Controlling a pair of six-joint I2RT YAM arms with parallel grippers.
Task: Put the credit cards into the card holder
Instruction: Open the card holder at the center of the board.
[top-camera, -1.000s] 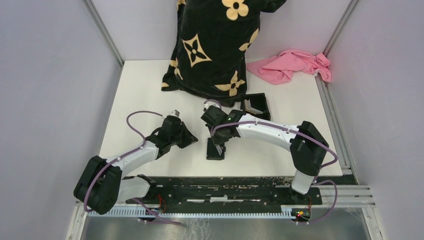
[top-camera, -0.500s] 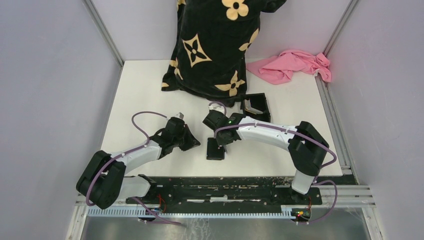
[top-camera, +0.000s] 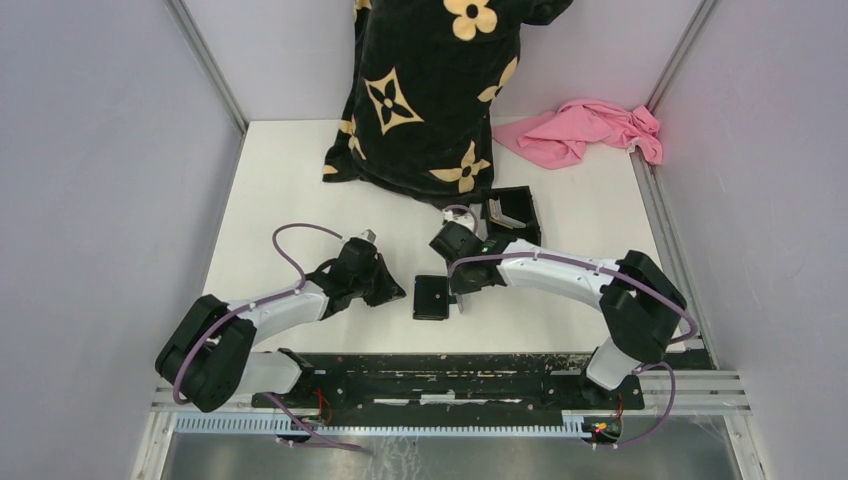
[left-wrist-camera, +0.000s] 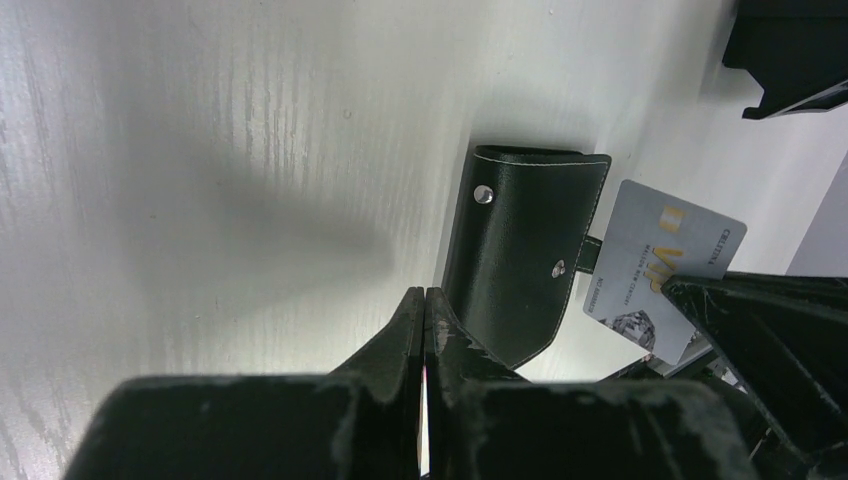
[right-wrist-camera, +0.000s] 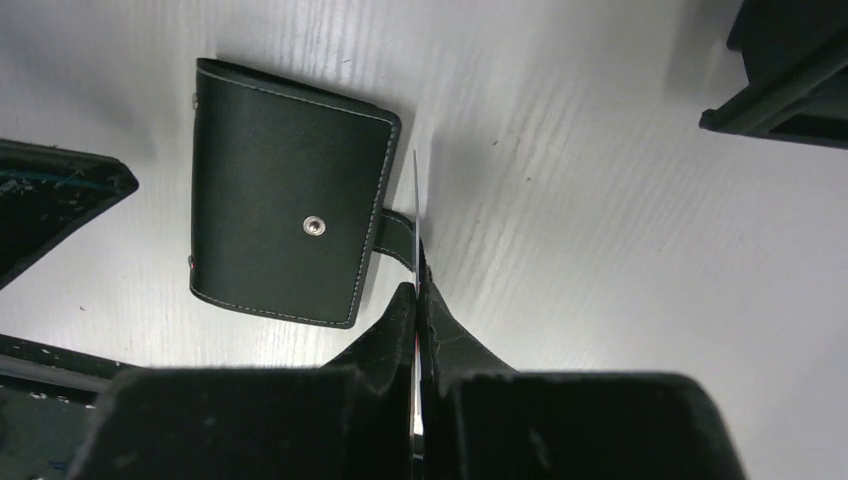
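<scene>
Left gripper (left-wrist-camera: 423, 296): one, jaws pressed together, just left of the holder; whether anything is pinched I cannot tell.
Right gripper (right-wrist-camera: 414, 288): one, clamped on a credit card.
Credit cards (left-wrist-camera: 660, 268): one, whitish-grey plastic with gold lettering, on edge by the holder's strap; more in the tray.
Card holder (right-wrist-camera: 280, 230): one, black grained case, pale stitching, two snap studs (left-wrist-camera: 484, 194), folded flat on the white table (top-camera: 290, 190).
Tray (top-camera: 512, 210): one, black, beyond the right gripper.
Cloths: black flower-print cloth (top-camera: 430, 90) and pink cloth (top-camera: 585, 130), farthest back.

The whitish-grey card (left-wrist-camera: 665, 270) bears the gold letters "VIP"; its smaller print is too small to read.
</scene>
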